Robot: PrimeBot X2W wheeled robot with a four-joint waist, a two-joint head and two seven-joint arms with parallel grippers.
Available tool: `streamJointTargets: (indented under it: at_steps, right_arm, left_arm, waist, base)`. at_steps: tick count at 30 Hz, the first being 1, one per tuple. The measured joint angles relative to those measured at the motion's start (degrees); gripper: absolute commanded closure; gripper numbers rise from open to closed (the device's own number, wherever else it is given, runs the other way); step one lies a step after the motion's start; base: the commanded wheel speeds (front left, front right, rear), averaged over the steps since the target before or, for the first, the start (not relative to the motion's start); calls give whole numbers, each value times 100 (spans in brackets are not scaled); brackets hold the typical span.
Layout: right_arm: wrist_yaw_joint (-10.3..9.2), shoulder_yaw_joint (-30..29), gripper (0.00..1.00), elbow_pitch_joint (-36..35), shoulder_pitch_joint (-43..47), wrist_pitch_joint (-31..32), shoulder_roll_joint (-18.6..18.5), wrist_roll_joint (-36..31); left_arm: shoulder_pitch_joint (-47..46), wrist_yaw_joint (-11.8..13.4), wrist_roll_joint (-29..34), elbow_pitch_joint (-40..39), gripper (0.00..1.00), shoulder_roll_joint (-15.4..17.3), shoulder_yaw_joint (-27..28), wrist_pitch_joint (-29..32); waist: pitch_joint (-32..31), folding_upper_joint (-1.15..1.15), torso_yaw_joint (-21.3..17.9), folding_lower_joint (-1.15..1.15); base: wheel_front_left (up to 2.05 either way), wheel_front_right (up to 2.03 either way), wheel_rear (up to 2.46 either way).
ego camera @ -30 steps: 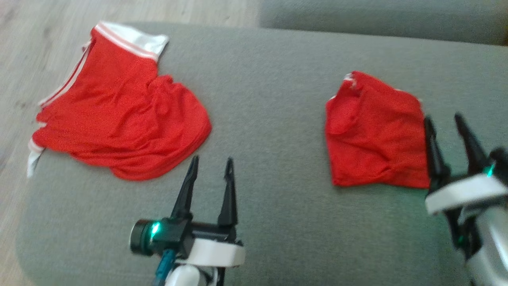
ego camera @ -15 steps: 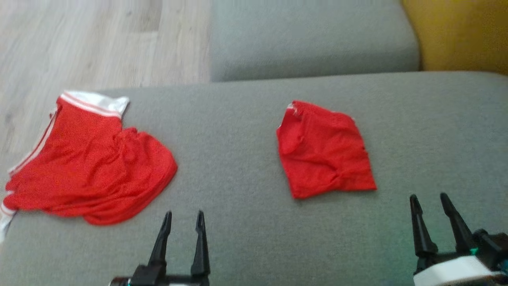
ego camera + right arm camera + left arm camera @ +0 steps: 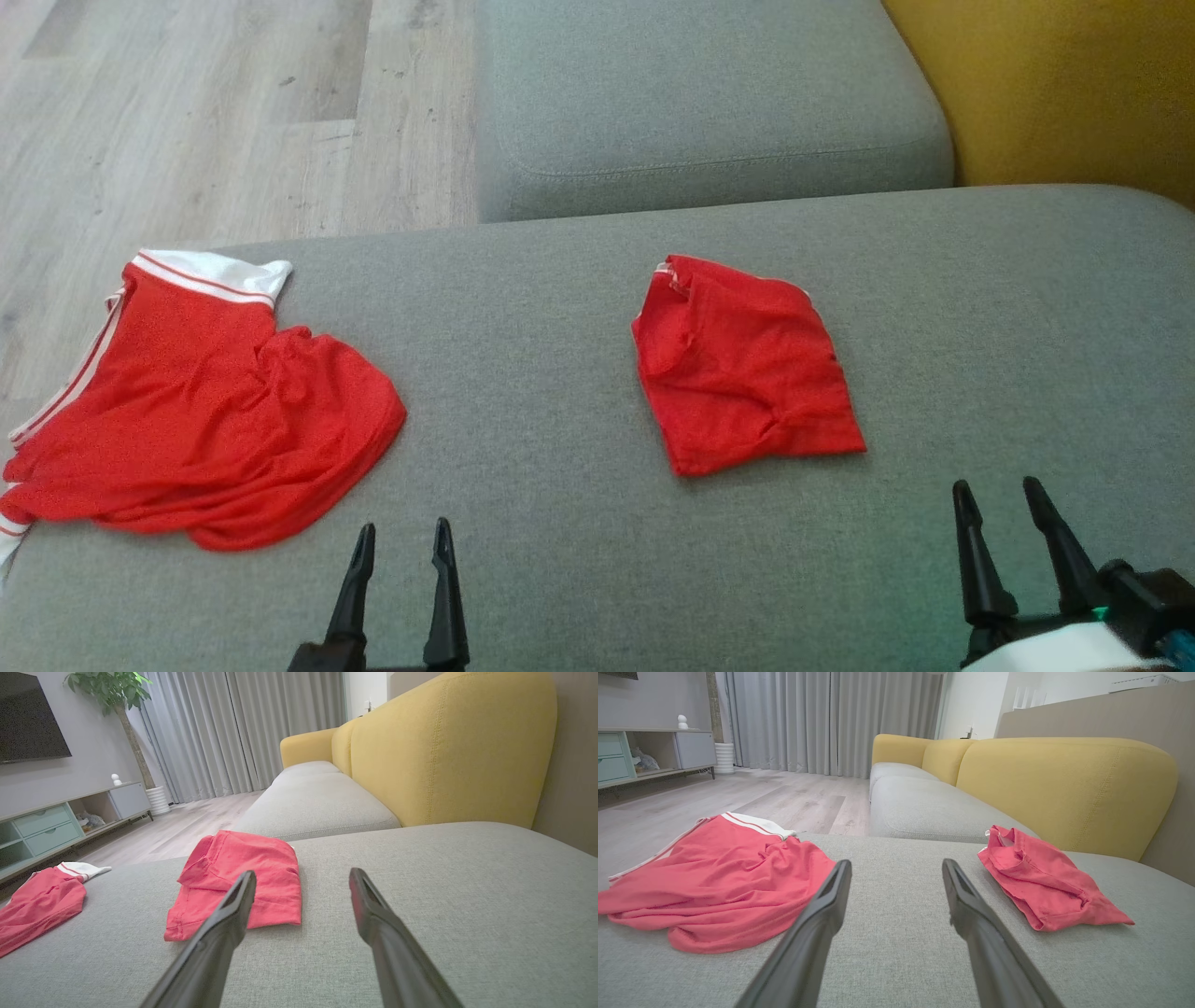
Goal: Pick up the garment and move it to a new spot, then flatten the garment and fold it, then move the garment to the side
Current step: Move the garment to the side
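Observation:
A loose red garment (image 3: 205,420) with a white striped waistband lies crumpled at the left end of the grey cushion (image 3: 560,560), partly over its edge. A second red garment (image 3: 747,373), folded into a small packet, lies flat near the middle right. My left gripper (image 3: 401,527) is open at the bottom of the head view, just right of the loose garment and clear of it. My right gripper (image 3: 994,485) is open at the lower right, short of the folded packet. The left wrist view shows my left gripper (image 3: 896,865) between the loose garment (image 3: 724,877) and the folded one (image 3: 1041,882).
A second grey seat cushion (image 3: 700,103) adjoins the far side, with a yellow sofa back (image 3: 1074,84) to the right. Wooden floor (image 3: 187,121) lies beyond the left edge. A low TV cabinet (image 3: 56,821) and curtains (image 3: 233,732) stand across the room.
The head camera has tilted up and shifted. Both grippers have drawn back towards me; the right one, which was at the folded garment's right edge, now stands apart from it. Both stay open.

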Motion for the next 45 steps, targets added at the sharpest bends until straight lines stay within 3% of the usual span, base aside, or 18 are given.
streamJointTargets:
  at_steps: [21, 28, 35, 44, 45]
  right_arm:
    - [0, 258, 0, 265, -66, 0, -24, 271]
    - [0, 426, 0, 1072, -1360, 1, -363, 1093]
    - [0, 1451, 0, 2513, -3105, 156, -1002, 2270]
    - [0, 2729, 0, 3552, -4052, 492, -1511, 3533]
    - [0, 2880, 8, 3579, -4100, 546, -1512, 3619]
  left_arm:
    - [-34, 11, 91, -18, 0, 0, 13, 0]
    - [-486, 129, 91, -137, 0, -1, -278, 0]
    - [-1012, 269, 85, -156, 0, -1, -561, 0]
    - [-1311, 410, 26, -151, 0, -7, -833, 0]
    - [-1311, 410, 26, -149, 0, -7, -845, 0]
  waist:
    - [340, 0, 112, 0]
    - [913, 0, 252, 1]
    - [1552, 0, 468, 3]
    - [1967, 0, 909, 1]
    - [1995, 0, 931, 1]
  base:
    - [0, 0, 0]
    - [0, 0, 0]
    - [0, 0, 0]
    - [0, 0, 0]
    - [0, 0, 0]
